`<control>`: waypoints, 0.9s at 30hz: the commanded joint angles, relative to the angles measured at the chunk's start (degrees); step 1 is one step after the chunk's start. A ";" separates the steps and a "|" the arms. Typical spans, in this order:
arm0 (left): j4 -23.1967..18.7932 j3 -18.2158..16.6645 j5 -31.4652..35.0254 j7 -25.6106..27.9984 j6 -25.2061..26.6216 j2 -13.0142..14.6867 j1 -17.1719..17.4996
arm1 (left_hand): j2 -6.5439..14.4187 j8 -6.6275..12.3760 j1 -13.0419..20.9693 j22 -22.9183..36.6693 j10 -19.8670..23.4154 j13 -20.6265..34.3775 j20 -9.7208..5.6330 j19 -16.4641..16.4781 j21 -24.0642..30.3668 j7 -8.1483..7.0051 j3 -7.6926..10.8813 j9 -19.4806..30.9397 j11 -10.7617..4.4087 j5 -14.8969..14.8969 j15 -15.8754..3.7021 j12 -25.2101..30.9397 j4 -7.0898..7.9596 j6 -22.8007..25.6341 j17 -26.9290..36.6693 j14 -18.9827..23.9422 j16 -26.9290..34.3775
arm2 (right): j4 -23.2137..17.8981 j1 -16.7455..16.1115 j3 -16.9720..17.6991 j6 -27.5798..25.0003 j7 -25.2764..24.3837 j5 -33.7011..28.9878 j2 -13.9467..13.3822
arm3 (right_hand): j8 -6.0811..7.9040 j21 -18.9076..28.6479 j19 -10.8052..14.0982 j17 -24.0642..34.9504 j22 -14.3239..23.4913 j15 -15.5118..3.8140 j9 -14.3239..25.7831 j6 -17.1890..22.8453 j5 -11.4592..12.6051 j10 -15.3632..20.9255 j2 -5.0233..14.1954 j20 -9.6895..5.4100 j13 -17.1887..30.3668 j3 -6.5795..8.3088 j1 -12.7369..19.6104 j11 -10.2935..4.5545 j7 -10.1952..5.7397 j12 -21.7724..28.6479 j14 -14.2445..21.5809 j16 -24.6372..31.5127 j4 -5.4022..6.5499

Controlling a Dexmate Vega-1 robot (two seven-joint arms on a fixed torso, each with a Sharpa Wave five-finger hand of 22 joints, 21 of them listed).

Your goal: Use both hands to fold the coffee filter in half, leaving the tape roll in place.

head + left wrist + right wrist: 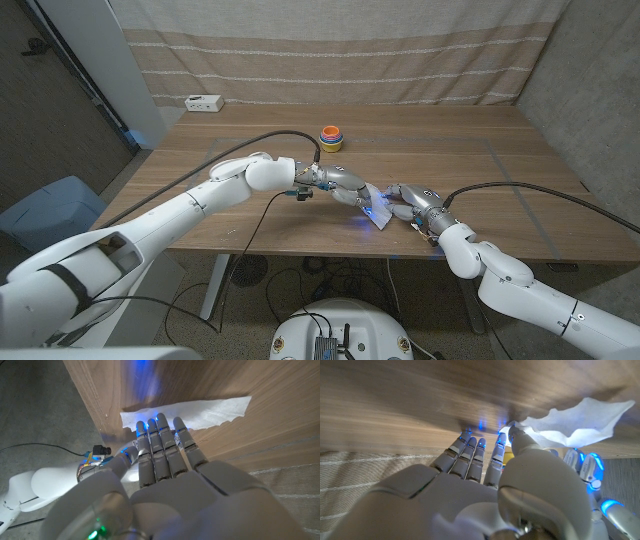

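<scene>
Tape roll (331, 138) well behind hands – only obstacle; bare table (500, 160) around.

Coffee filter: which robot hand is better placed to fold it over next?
Probably the right hand: in its wrist view it seems to pinch a raised edge of the coffee filter. The left hand has its fingers laid on the filter, better for holding it down.

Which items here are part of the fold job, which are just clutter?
Job:
coffee filter, white, between both hands near the table's front edge
left hand, fingers on the filter
right hand, at the filter's other side
tape roll, stays put

Lying about:
white box at the table's far left corner
</scene>
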 commanded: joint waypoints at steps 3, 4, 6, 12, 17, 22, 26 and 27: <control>3.31 5.29 1.06 -10.26 2.84 -4.07 -5.57 | -1.00 -0.10 -1.63 0.08 -1.68 0.47 0.04 -1.57 -0.36 0.08 0.00 0.04 0.31 1.01 0.39 -0.65 1.20 -1.41 -0.68 -2.34 -1.61 | 0.47 -0.78 0.58 1.26 -1.03 1.01 -0.47 | -0.09 0.22 1.54 0.15 0.36 -3.96 0.15 -0.37 0.23 0.22 0.09 0.87 0.20 -0.49 0.21 -0.13 0.06 0.42 0.47 0.27 0.13; 3.99 5.71 0.83 -10.85 2.89 -4.47 -5.96 | -1.04 -0.12 -1.86 0.08 -1.87 0.49 0.08 -1.66 -0.37 0.15 -0.10 0.04 0.47 1.07 0.35 -0.74 1.39 -1.56 -0.74 -2.54 -1.76 | 0.53 -0.84 0.64 1.35 -1.09 1.12 -0.48 | -0.11 0.22 1.53 0.16 0.36 -3.95 0.15 -0.42 0.24 0.25 0.09 0.86 0.20 -0.53 0.19 -0.14 0.10 0.42 0.50 0.29 0.16; 4.89 6.27 0.42 -11.61 3.19 -4.95 -6.35 | -0.99 -0.06 -2.03 0.08 -1.86 0.50 -0.04 -1.66 -0.35 0.17 -0.13 0.03 0.47 1.15 0.61 -0.74 1.56 -1.49 -0.81 -2.63 -1.86 | 0.66 -0.99 0.98 1.84 -0.89 1.98 -0.61 | -0.12 0.22 1.55 0.17 0.36 -3.98 0.15 -0.44 0.24 0.26 0.10 0.87 0.20 -0.59 0.19 -0.11 0.09 0.42 0.52 0.30 0.19; 4.55 6.92 0.69 -12.02 4.24 -4.78 -6.41 | -0.64 0.36 -2.58 0.04 -0.09 0.59 0.19 -1.05 0.02 0.61 0.46 -0.07 0.49 2.03 0.76 -0.11 2.24 -0.72 -1.45 -0.78 -1.68 | 0.78 -1.25 1.27 2.04 -0.92 2.41 -1.00 | -0.15 0.23 1.60 0.25 0.36 -3.91 0.16 -0.56 0.25 0.36 0.22 0.91 0.21 -0.82 0.01 0.11 0.21 0.45 0.52 0.35 0.43; 3.57 6.65 0.70 -11.39 4.62 -4.21 -6.09 | -0.76 0.35 -2.87 0.03 -0.01 0.63 0.32 -0.93 0.13 0.57 0.54 -0.10 0.48 2.27 0.84 -0.12 2.47 -0.76 -1.70 -0.66 -1.85 | 1.26 -0.93 1.15 2.52 -0.84 2.42 -0.98 | -0.13 0.23 1.61 0.28 0.36 -3.91 0.16 -0.54 0.26 0.41 0.26 0.89 0.21 -0.94 -0.01 0.10 0.22 0.45 0.55 0.39 0.50; 1.30 4.67 0.65 -8.24 4.63 -2.94 -4.96 | -0.78 0.09 -3.39 0.02 -0.89 0.68 0.72 -1.52 -0.01 0.58 0.57 -0.12 0.56 2.50 0.95 -0.53 2.95 -1.53 -1.97 -1.27 -2.35 | 1.80 -0.49 0.89 2.99 -0.52 2.30 -0.93 | -0.11 0.22 1.63 0.30 0.36 -3.90 0.17 -0.50 0.28 0.38 0.29 0.91 0.21 -1.04 0.04 -0.01 0.24 0.43 0.59 0.42 0.51; -0.86 2.41 2.26 -3.53 4.28 -1.51 -3.51 | -0.68 0.00 -3.86 0.04 -0.97 0.78 0.68 -1.91 -0.08 0.48 0.33 -0.12 0.33 2.60 1.07 -0.57 3.44 -2.04 -1.80 -0.97 -2.16 | 2.16 -0.30 0.76 3.18 -0.63 2.14 -0.78 | -0.07 0.23 1.67 0.28 0.36 -3.94 0.17 -0.41 0.31 0.51 0.24 0.93 0.21 -1.12 0.20 -0.01 0.22 0.47 0.65 0.44 0.42; -1.37 1.89 2.71 -2.49 4.31 -1.20 -3.18 | -0.72 0.24 -4.16 0.07 -0.47 0.89 0.54 -2.05 -0.06 0.52 -0.01 -0.09 0.47 2.63 0.87 -0.35 3.63 -1.65 -1.45 -0.59 -1.78 | 2.20 -0.26 0.72 3.17 -0.63 2.07 -0.76 | -0.07 0.23 1.68 0.27 0.36 -3.95 0.17 -0.40 0.32 0.57 0.22 0.94 0.21 -1.13 0.25 0.03 0.21 0.49 0.66 0.44 0.39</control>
